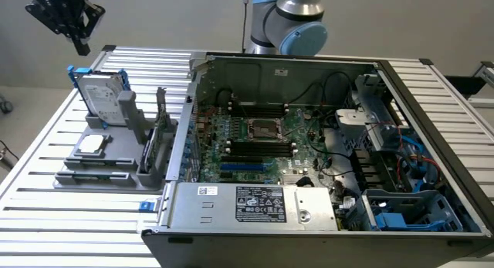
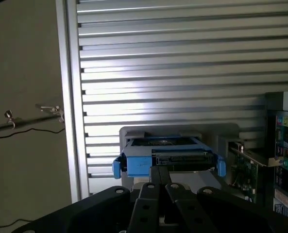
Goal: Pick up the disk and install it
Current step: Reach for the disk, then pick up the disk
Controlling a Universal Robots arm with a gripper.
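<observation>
No text, brand or number is legible.

The power-supply box (image 1: 231,213), along the near edge of the computer case (image 1: 309,249), carries a black label (image 1: 261,203) with white print and small marks, all unreadable. It also carries a small white sticker (image 1: 208,190) with a blue mark.

The disk (image 1: 106,100) bears a white label (image 1: 100,93); its print is unreadable.

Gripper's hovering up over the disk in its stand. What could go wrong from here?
1. The gripper has its fingers shut; lowered like this, they would likely strike the disk on its top edge rather than straddle it.
2. The disk stands upright in a grey holder; an off-centre grip might tilt or jam it on lifting.
3. A circuit card stands close beside the holder and could be clipped.
</observation>
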